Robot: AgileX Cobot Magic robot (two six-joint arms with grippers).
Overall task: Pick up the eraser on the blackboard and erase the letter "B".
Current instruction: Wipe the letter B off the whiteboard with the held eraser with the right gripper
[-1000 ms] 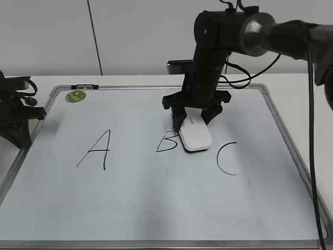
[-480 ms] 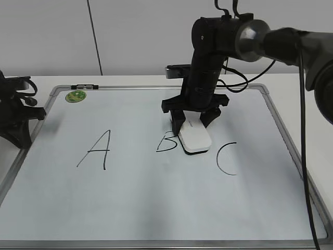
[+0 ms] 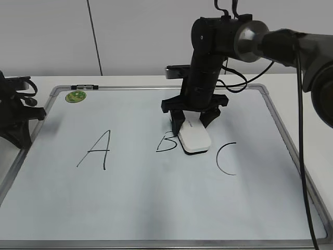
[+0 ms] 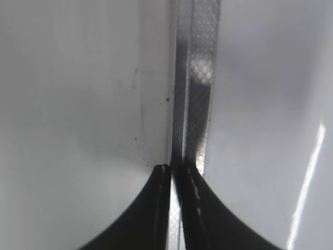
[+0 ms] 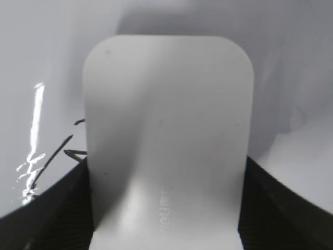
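The blackboard (image 3: 156, 203) is a white board with a silver frame, bearing black letters A, B and C. My right gripper (image 3: 193, 124) is shut on the white eraser (image 3: 194, 138), which lies flat on the board against the right side of the letter "B" (image 3: 165, 142). In the right wrist view the eraser (image 5: 166, 135) fills the space between the fingers (image 5: 166, 208), with strokes of the "B" (image 5: 65, 148) at its left edge. My left gripper (image 4: 176, 172) is shut and empty over the board's frame (image 4: 195, 78), at the left edge in the exterior view (image 3: 15, 117).
A small green round magnet (image 3: 76, 96) sits at the board's top left corner beside a black marker (image 3: 84, 86) on the frame. The letter A (image 3: 96, 149) is left of the "B", the letter C (image 3: 226, 158) right of the eraser.
My right gripper and the eraser have barely moved. The left arm has not moved.
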